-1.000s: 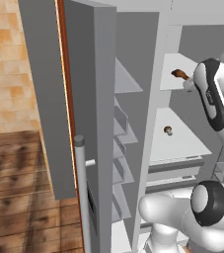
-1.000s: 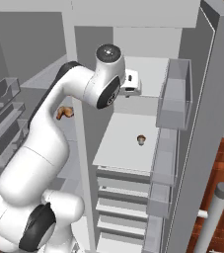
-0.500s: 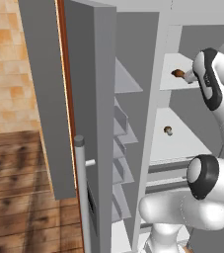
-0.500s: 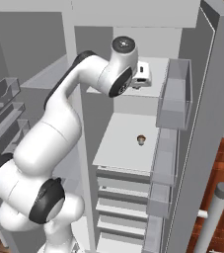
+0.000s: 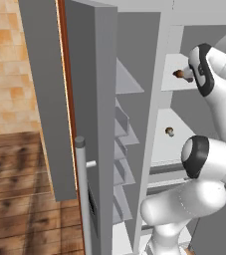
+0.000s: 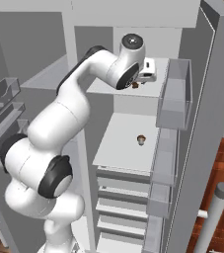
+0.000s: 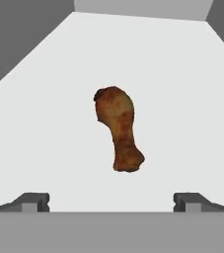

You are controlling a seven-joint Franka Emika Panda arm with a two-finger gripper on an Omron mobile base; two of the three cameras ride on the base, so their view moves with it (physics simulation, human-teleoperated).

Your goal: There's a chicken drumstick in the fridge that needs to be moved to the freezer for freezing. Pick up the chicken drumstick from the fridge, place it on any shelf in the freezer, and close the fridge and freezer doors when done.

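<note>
- The fridge (image 6: 133, 143) stands open; the arm reaches onto its upper shelf (image 7: 44, 99).
- The gripper (image 7: 111, 201) is wide open and holds nothing, hovering just short of the chicken drumstick (image 7: 118, 127) that lies on that shelf.
- In the hand view the drumstick lies straight ahead, centred between the fingertips (image 7: 33, 201), its long axis running nearly along the approach, thick end farther away.
- The mushroom (image 6: 141, 140) sits on the shelf below, well apart.
- From the base views the drumstick is largely hidden by the hand.
</note>
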